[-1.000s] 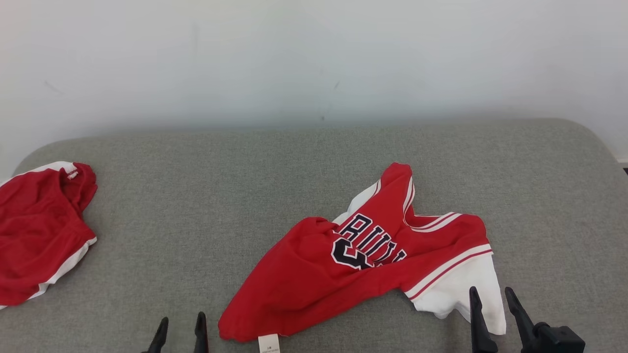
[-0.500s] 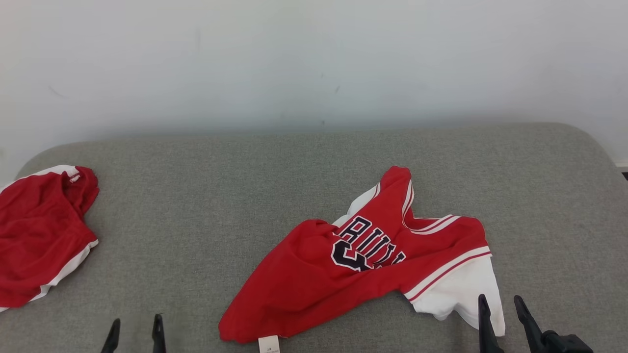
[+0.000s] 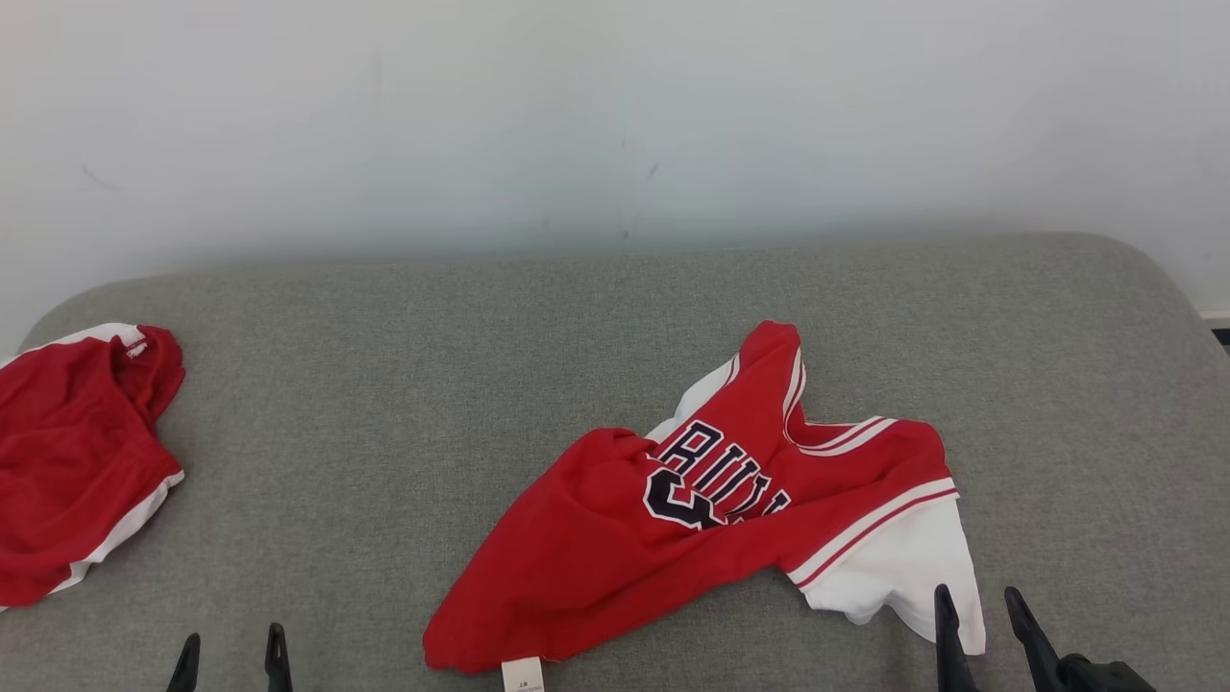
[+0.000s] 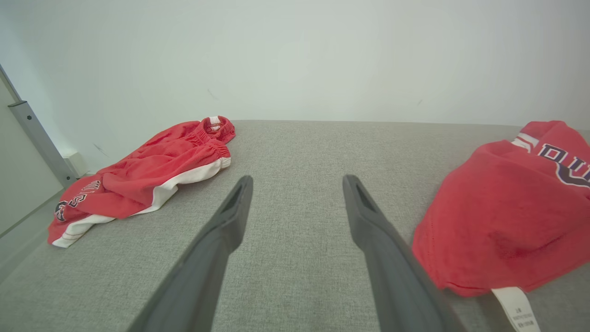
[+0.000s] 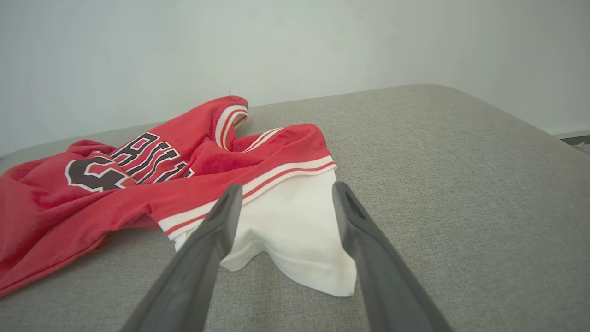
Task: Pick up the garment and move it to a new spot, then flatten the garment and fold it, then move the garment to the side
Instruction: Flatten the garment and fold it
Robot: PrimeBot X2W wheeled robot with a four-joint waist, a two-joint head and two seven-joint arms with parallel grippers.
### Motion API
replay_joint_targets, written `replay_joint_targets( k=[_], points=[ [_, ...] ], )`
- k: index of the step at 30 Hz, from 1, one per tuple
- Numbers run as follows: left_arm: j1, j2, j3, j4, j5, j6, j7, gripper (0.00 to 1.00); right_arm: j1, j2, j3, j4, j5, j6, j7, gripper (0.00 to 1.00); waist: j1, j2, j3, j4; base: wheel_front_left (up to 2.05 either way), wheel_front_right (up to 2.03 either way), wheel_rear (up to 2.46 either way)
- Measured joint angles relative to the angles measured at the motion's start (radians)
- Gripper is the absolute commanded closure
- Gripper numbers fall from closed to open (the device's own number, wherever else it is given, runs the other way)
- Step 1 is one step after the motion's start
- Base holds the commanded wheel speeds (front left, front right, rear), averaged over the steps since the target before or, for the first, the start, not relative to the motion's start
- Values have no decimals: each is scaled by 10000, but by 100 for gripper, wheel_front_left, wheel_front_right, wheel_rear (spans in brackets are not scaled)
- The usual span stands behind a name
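Red jersey [image 3: 711, 519] lies crumpled right of centre on the grey fabric table [image 3: 384, 384], lettering up, with a white panel [image 3: 903, 577] at its near-right corner and a care label [image 3: 524, 675] poking out at the near-left hem. Left end effector [image 3: 231, 661] and right end effector [image 3: 988, 639] both have their fingers spread wide, holding nothing, low at the near edge. I read this as the very start: pick-up not yet made. Next move, my call: right goes down onto the white panel just ahead of it. Left needs to shift right toward the labelled hem, since it's aimed at bare table. Grab enough cloth or it lifts bunched. Left wrist view gives me a second red garment [image 4: 147, 170] side-on, lettering on it, plus a metal post [image 4: 37, 138] beyond the table's end; head view cuts that garment at the frame edge. Right wrist view puts the white panel's hem right between my fingers.
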Motion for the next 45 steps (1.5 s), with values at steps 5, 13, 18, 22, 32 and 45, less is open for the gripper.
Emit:
replay_joint_targets(
  k=[5, 13, 18, 22, 32, 45],
  points=[
    [3, -167, 173, 138, 238, -182, -2, 0, -1, 0, 0, 69, -15, 0, 0, 0, 0, 0, 13, -9, 0, 0, 0],
    [-416, -253, -318, 782, 401, -458, -2, 0, -333, -173, -84, 474, -138, 2, 0, 0, 0, 0, 94, -128, 0, 0, 0],
    [-1189, -86, -1032, 1881, 280, -546, 0, 0, -937, -531, 8, 1220, -128, 0, -2, 0, 0, 1, 226, -288, 0, 0, 0],
    [-1734, 117, -1770, 2796, 113, -602, -2, 0, -1518, -759, 134, 1929, -102, 0, -2, 0, 0, 0, 452, -389, 0, 0, 0],
    [-2484, 376, -2980, 4725, -997, -610, -2, 0, -2498, -811, 288, 3615, -92, 2, 0, 0, 1, 1, 948, -688, 0, 0, 0],
    [-3120, 253, -3743, 6013, -2111, -594, -73, 100, -3099, -642, 951, 5256, 383, 0, -13, 100, -1, 1, 847, -712, 0, 0, 0]
  ],
)
